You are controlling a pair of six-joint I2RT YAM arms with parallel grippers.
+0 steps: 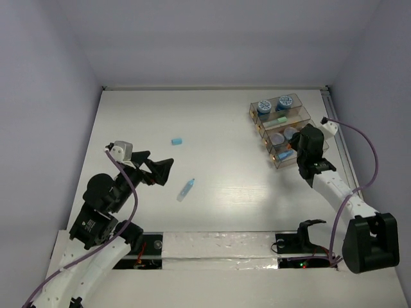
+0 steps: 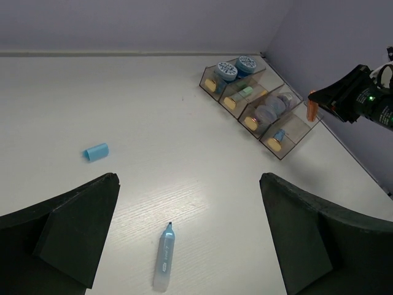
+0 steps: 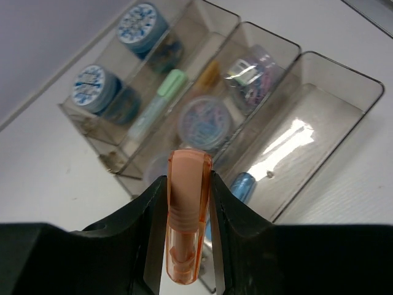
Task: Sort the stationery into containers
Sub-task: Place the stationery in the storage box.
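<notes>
Right wrist view puts the right hand (image 3: pixel 188 184) over the near end of the rack (image 3: pixel 341 66), its two fingers closed on an orange stick (image 3: pixel 186 227). The stick is translucent, ribbed near its lower end, and held lengthwise between the pads. The four smoky bins run away from the hand on a diagonal, so the stick's long axis lies at an angle to theirs. The last bin, ahead and to the right, holds a blue stick (image 3: pixel 243 184). The next holds grey-lidded jars (image 3: pixel 206 120), then a green stick (image 3: pixel 161 98), and the farthest two blue jars (image 3: pixel 142 23). The drop probably needs only a short shift sideways, though which bin is meant cannot be told.

On the tabletop (image 1: pixel 225 115), well apart from the rack, lie a light-blue marker (image 1: pixel 186 189) and a short blue cap (image 1: pixel 178 140). The left hand (image 1: pixel 157 168) is far nearer to both. It is spread wide and holds nothing.
</notes>
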